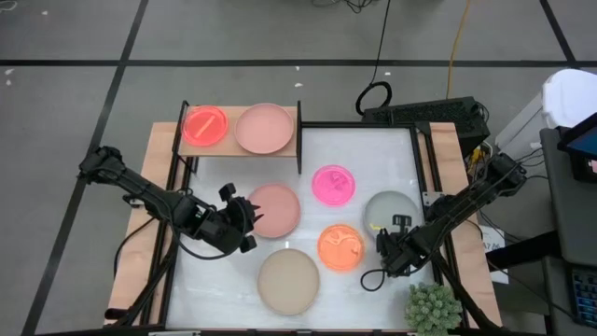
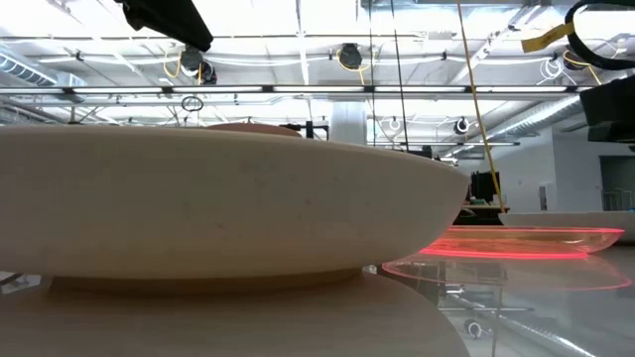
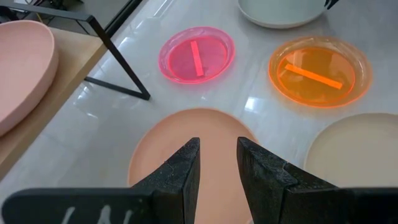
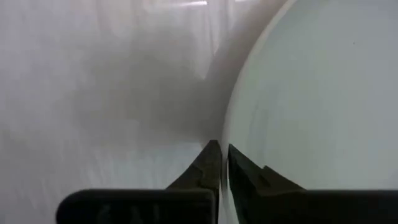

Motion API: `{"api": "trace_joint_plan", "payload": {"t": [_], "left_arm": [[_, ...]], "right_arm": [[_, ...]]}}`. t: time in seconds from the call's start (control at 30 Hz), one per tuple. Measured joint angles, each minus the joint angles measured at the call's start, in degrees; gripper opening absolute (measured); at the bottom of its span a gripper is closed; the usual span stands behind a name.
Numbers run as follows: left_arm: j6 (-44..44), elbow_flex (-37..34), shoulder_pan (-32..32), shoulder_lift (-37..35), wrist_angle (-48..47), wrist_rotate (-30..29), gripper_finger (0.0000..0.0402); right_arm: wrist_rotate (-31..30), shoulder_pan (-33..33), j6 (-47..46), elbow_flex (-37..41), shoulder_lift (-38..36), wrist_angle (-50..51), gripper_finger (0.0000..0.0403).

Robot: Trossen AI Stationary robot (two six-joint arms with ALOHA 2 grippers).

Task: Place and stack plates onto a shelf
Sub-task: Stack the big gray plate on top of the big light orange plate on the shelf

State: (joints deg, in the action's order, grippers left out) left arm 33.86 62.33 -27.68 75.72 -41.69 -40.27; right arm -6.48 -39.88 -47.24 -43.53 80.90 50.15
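Two plates sit on the shelf (image 1: 185, 149): a small neon red plate (image 1: 204, 124) and a large dusty-pink plate (image 1: 264, 128). Five lie on the table: a second dusty-pink plate (image 1: 275, 211), a neon pink one (image 1: 334, 184), a grey one (image 1: 392, 210), an orange one (image 1: 340, 246) and a beige one (image 1: 288, 281). My left gripper (image 1: 250, 213) (image 3: 217, 162) stands narrowly open over the left rim of the table's dusty-pink plate (image 3: 193, 134). My right gripper (image 1: 384, 241) (image 4: 222, 155) is shut on the grey plate (image 4: 311, 93). My right gripper pinches the grey plate's rim (image 4: 225, 134) at its near-left edge. One finger is inside the plate and one outside. The fingers lie low, coming from the table's near right side. Whether the plate is lifted off the table cannot be told.
A spiky green plant (image 1: 432, 308) stands at the table's near right corner, close in front of my right arm. The shelf's black frame leg (image 3: 118, 59) stands just beyond the dusty-pink plate. In the low view the beige plate (image 2: 198, 198) fills the foreground, with the orange plate (image 2: 516, 243) behind it.
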Motion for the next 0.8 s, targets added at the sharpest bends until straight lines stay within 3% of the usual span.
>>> {"api": "trace_joint_plan", "payload": {"t": [0.5, 0.8], "left_arm": [[3.67, 0.00, -4.53, 0.00, 0.00, -0.77, 0.0113], [4.81, 0.00, -7.82, 0.00, -0.02, -2.12, 0.0113]], "right_arm": [[-11.50, 0.79, 7.22, -14.77, 0.02, 13.65, 0.0001], [-17.76, 7.46, 21.01, -25.57, 0.04, 16.96, 0.0001]]}}
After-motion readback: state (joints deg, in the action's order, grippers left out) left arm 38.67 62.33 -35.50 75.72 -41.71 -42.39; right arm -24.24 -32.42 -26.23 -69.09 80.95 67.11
